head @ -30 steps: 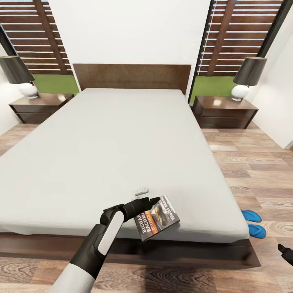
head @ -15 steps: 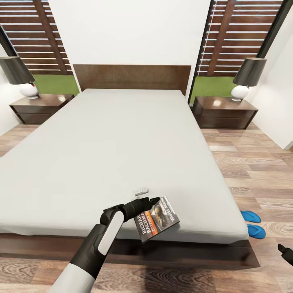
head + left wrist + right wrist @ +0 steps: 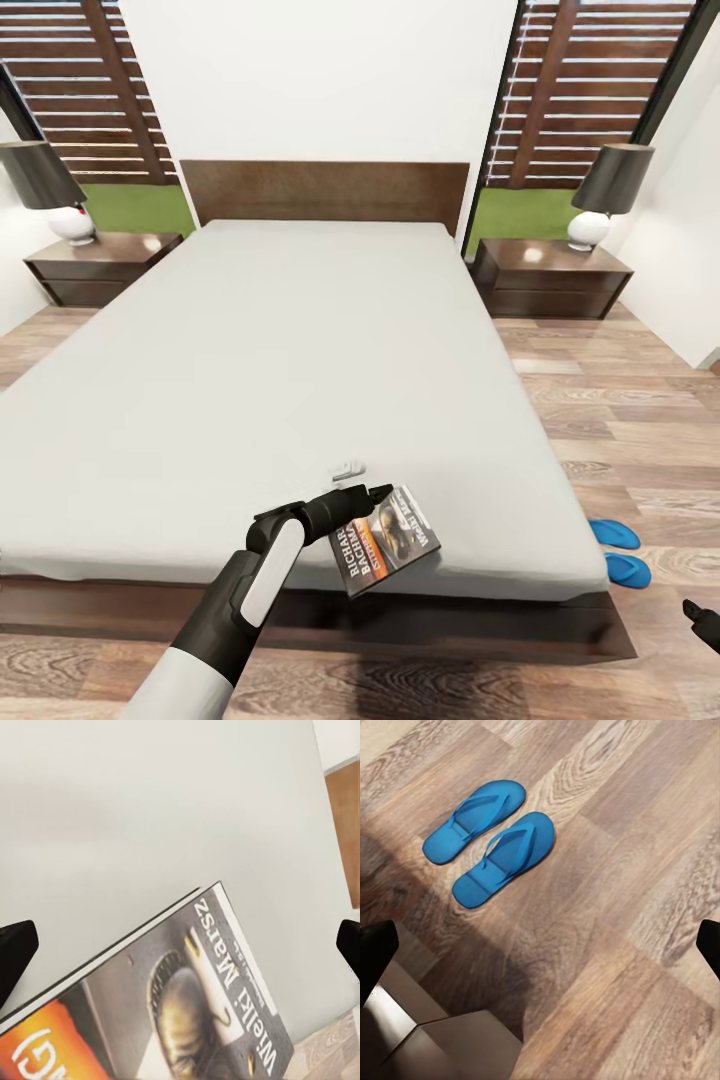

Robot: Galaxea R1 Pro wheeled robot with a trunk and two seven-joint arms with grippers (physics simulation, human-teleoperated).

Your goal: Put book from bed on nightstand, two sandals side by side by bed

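The whole head view has shifted slightly between the earlier pictures and now, which indicates camera motion. The bed (image 3: 300, 380), its foot rail and the two sandals (image 3: 622, 552) sit marginally lower and further left in the picture. The left gripper (image 3: 375, 493) and the book (image 3: 388, 540) below it show almost no displacement against the picture edges.

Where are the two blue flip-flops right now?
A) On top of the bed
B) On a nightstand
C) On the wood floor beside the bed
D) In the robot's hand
C: the two flip-flops lie side by side on the wood floor, next to the corner of the bed, with nothing holding them.
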